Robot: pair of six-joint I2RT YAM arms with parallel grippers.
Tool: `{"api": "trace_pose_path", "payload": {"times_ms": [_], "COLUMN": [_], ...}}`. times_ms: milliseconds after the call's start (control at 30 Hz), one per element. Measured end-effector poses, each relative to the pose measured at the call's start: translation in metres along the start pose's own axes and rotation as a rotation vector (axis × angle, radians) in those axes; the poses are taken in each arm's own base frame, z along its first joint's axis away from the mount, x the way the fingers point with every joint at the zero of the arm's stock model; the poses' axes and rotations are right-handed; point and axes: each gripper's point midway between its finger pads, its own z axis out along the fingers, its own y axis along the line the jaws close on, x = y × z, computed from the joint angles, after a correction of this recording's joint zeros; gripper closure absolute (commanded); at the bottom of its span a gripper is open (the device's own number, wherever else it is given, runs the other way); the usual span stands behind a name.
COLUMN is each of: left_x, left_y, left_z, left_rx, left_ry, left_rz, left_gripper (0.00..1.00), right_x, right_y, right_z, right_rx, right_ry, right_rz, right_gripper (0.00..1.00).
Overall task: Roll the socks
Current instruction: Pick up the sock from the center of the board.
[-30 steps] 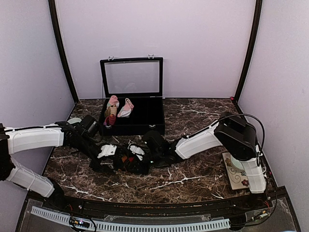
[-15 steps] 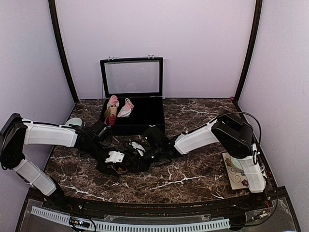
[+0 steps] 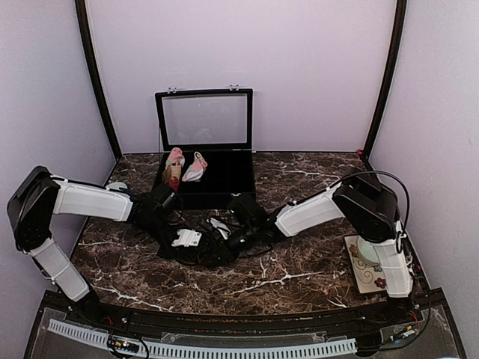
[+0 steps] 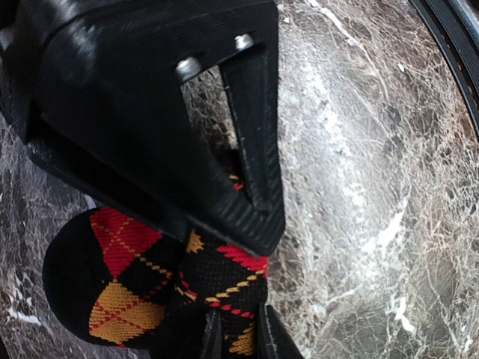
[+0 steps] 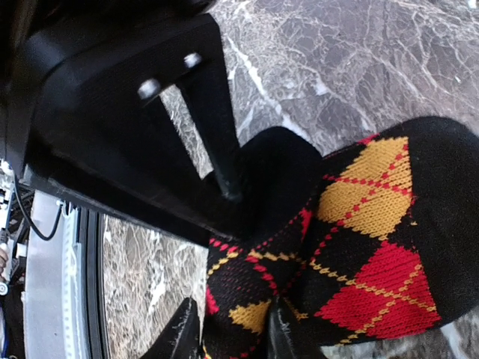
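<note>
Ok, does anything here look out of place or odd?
Nothing is spilled or damaged. The argyle sock lies bunched mid-table rather than in a neat roll, with fabric between the fingers of the left gripper and the right gripper.

This looks like a robot lab. A left arm (image 3: 90,202) and a right arm (image 3: 310,213) sit at a dark stone table (image 3: 299,277) inside a booth with plain pale walls (image 3: 314,67) and black poles (image 3: 96,90).
</note>
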Motion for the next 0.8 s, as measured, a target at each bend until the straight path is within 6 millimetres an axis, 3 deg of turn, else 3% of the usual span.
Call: {"api": "trace_pose_path", "payload": {"times_ms": [67,133,167,333,500,667,800], "left_x": [-0.001,-0.001,0.000,0.009,0.017,0.012,0.005], "left_y": [0.002,0.002,0.003,0.002,-0.005,-0.006,-0.004], "left_z": [0.001,0.001,0.001,-0.001,-0.001,0.001,0.002], "left_rx": [0.018,0.041,0.053,0.139,0.253,0.326,0.347], "left_ry": [0.001,-0.001,-0.005,-0.015,0.003,-0.003,0.006], "left_rz": [-0.015,-0.036,-0.053,-0.168,-0.276,-0.337,-0.352], "left_gripper": [0.80,0.80,0.79,0.78,0.77,0.75,0.75], "right_x": [0.002,0.004,0.005,0.012,0.030,0.056,0.058], "right_y": [-0.001,-0.002,-0.002,0.006,-0.015,-0.033,-0.034], "right_z": [-0.003,-0.007,-0.009,-0.031,-0.068,-0.107,-0.127], "right_rx": [0.017,0.040,0.043,0.128,0.332,0.596,0.696], "right_ry": [-0.003,-0.008,-0.012,-0.052,-0.135,-0.172,-0.229], "right_rz": [0.006,0.011,0.013,-0.025,-0.042,-0.071,-0.099], "right_gripper": [0.65,0.05,0.01,0.01,0.01,0.01,0.01]}}
